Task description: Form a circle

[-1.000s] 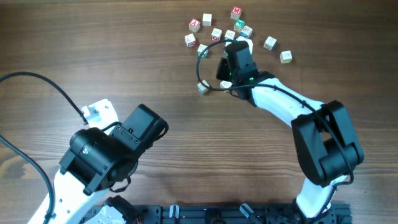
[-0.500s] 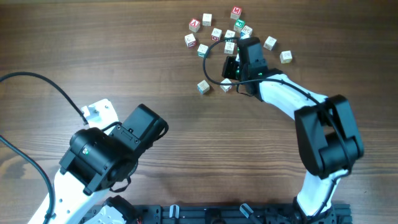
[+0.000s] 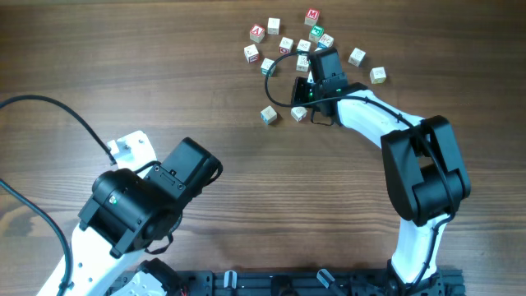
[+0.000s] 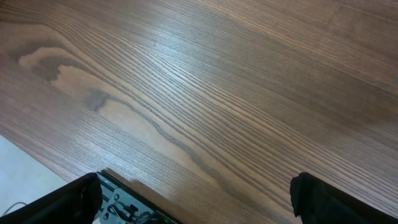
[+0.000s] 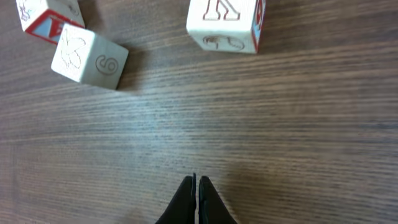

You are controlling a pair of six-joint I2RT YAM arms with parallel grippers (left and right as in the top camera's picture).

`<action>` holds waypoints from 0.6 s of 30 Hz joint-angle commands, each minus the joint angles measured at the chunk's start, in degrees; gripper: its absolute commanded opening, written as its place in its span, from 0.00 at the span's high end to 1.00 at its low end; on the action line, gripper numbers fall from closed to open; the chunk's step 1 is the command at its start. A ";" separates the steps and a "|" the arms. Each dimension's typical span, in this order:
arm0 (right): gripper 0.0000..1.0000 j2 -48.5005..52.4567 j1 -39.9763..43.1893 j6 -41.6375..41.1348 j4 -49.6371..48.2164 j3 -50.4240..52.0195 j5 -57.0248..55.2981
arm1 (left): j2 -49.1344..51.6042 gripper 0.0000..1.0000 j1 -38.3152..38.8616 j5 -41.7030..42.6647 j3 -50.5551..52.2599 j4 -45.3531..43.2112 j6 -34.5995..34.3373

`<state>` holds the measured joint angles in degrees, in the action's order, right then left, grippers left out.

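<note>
No finished circle shows. Several small pale wooden letter cubes (image 3: 286, 43) lie in a loose scatter at the far middle of the table. Two more cubes (image 3: 269, 114) (image 3: 299, 113) sit apart, nearer to me. My right gripper (image 3: 323, 56) (image 5: 197, 182) is shut on nothing, low over bare wood among the cubes. Ahead of its tips lie a cube with a 6 (image 5: 90, 58) to the left and a larger-looking cube (image 5: 227, 25) just right of centre. My left gripper (image 4: 196, 202) is open over bare wood at the near left, far from the cubes.
Two outlying cubes (image 3: 357, 57) (image 3: 377, 75) lie right of the right gripper. A black cable (image 3: 279, 82) loops off the right wrist over the table. The left arm (image 3: 148, 201) fills the near left corner, with a thick cable (image 3: 49, 107) behind it.
My right gripper moved down a little, closer to the table. Its jaws stayed shut. The left arm has not moved.
</note>
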<state>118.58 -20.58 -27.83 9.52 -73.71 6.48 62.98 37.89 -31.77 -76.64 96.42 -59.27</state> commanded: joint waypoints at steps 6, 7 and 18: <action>0.95 0.79 -0.46 2.21 3.74 -2.49 1.31 | -0.26 0.00 0.09 -0.33 0.20 0.07 -0.81; 0.95 0.79 -0.46 2.25 4.11 -2.58 1.31 | -0.26 0.00 0.09 -0.33 0.20 0.07 -0.81; 0.95 -0.68 -0.46 2.38 6.86 -2.58 1.31 | -0.26 0.00 0.09 -0.33 0.20 0.07 -0.81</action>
<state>118.58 -20.58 -26.65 15.88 -74.94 7.11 62.98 37.89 -31.77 -76.64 96.44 -59.27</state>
